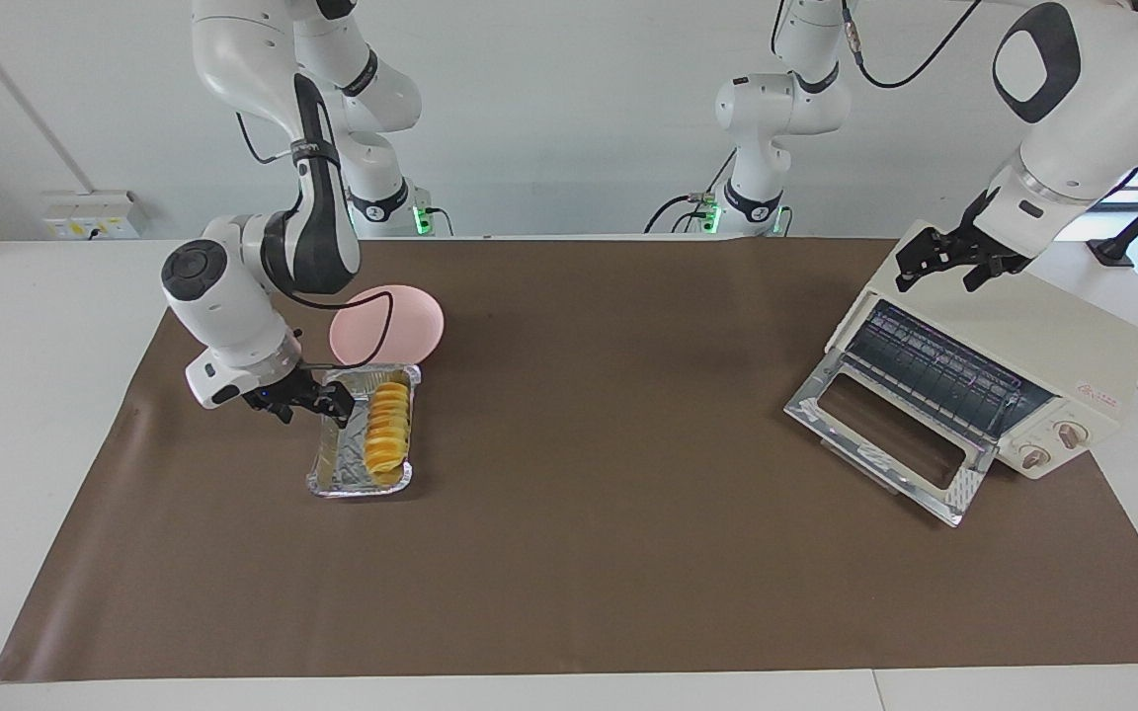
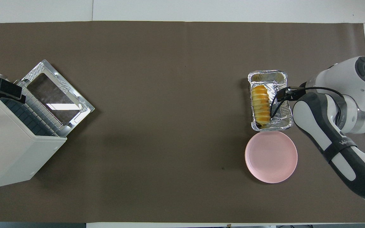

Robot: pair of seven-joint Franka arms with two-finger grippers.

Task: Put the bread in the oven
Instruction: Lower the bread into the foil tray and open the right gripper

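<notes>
The bread (image 1: 388, 434) lies in a crinkled foil tray (image 1: 335, 464) at the right arm's end of the table; it also shows in the overhead view (image 2: 261, 106). My right gripper (image 1: 307, 403) is open and low at the tray's long rim, on the side away from the oven, beside the bread and not holding it. The oven (image 1: 1053, 341) stands at the left arm's end with its glass door (image 1: 890, 434) dropped open and its wire rack (image 1: 934, 370) showing. My left gripper (image 1: 954, 265) waits open over the oven's top edge.
A round pink plate (image 1: 401, 321) lies right beside the tray, nearer to the robots. A brown mat (image 1: 609, 494) covers the table between the tray and the oven.
</notes>
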